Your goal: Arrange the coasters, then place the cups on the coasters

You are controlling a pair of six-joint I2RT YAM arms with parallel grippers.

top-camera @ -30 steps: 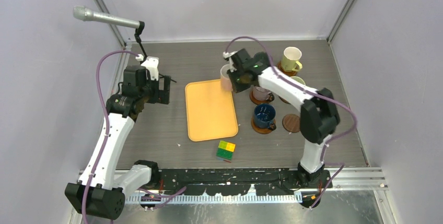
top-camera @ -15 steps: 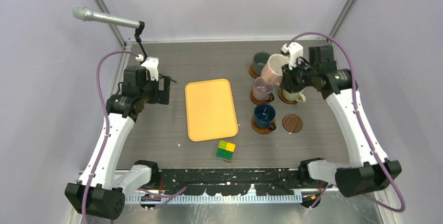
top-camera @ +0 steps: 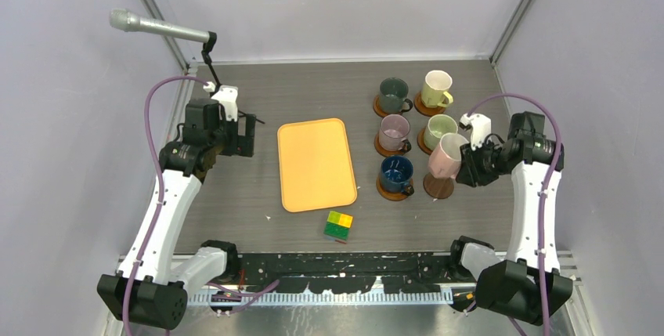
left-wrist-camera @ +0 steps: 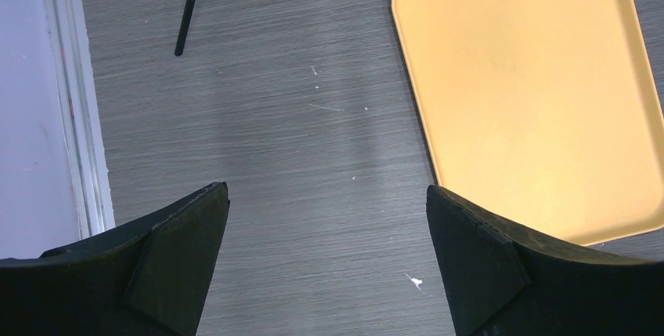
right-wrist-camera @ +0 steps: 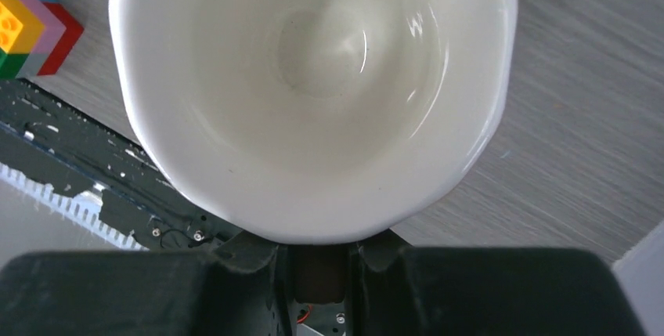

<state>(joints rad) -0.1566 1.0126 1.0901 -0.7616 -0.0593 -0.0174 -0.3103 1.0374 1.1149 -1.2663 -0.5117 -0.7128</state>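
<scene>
The right gripper [top-camera: 468, 167], clamped on the white-pink mug [top-camera: 446, 154], has swung from the far row of cups, where it was half a second ago, to the near right of the table [top-camera: 235, 195]. There the mug hangs tilted over the dark coaster [top-camera: 435, 190] that lay bare before; whether its base touches the disc I cannot tell. The dark blue mug [top-camera: 395, 173] just to its left and the four mugs beyond sit on their coasters as before, and the left gripper [left-wrist-camera: 329, 226] has not moved, its jaws wide apart over the wood left of the orange tray [top-camera: 301, 187].
</scene>
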